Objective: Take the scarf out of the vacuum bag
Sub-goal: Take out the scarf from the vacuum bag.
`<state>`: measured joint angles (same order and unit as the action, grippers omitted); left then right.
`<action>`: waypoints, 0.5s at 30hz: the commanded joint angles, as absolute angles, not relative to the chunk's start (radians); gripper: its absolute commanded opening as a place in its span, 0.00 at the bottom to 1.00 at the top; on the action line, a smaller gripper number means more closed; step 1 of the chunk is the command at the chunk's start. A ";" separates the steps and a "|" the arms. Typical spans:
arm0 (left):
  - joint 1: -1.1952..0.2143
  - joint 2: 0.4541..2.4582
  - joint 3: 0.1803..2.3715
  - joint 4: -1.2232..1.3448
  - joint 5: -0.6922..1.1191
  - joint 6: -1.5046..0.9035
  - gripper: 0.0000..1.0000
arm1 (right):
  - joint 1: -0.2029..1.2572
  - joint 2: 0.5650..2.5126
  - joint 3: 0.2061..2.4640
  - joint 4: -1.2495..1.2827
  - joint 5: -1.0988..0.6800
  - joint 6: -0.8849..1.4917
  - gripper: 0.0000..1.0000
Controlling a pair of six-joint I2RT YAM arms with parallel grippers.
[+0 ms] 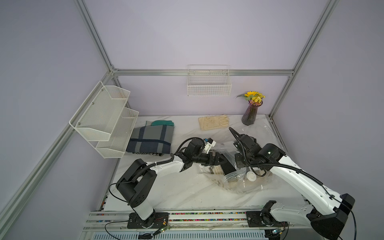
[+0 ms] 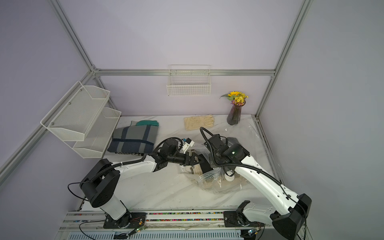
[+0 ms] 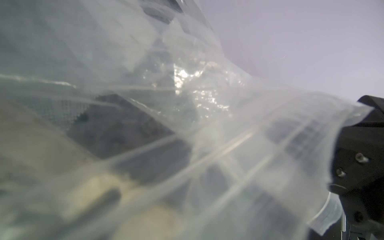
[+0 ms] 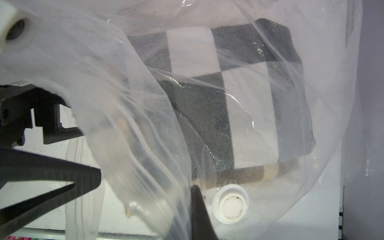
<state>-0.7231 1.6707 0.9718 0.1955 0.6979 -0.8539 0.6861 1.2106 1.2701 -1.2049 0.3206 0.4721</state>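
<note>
The right gripper [image 4: 192,193] is pinched tight on a fold of the vacuum bag [image 1: 239,185] and holds the film up off the table. The white valve cap [image 4: 230,205] sits just beside its tips. The left gripper [image 1: 219,160] faces it with jaws spread wide and nothing in them, right at the bag's crumpled open edge. I can't tell whether its tips are inside the mouth. The checked scarf [image 4: 245,104] lies inside the bag, just beyond the left fingers and under the raised film. Behind the left gripper, toward its base, the marble table [image 1: 176,193] is bare. A folded plaid blanket [image 1: 150,141] lies well off beside that arm's wrist. Past the right gripper, the bag spreads close to the table's edge.
</note>
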 commanded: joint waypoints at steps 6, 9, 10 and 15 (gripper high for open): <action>-0.736 1.721 1.036 0.202 0.680 -0.845 0.99 | 0.691 1.193 1.254 -1.213 0.319 0.494 0.06; -0.740 1.734 1.041 0.194 0.671 -0.845 0.99 | 0.691 1.189 1.242 -1.206 0.317 0.494 0.06; -0.739 1.740 1.046 0.184 0.670 -0.845 0.98 | 0.691 1.188 1.235 -1.201 0.313 0.494 0.06; -0.748 1.744 1.042 0.166 0.666 -0.838 0.98 | 0.691 1.174 1.214 -1.191 0.301 0.494 0.06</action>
<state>-0.7383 1.7504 1.0153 0.1638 0.6708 -0.8532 0.6861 1.2072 1.2259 -1.1877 0.3149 0.4759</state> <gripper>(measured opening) 0.976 0.062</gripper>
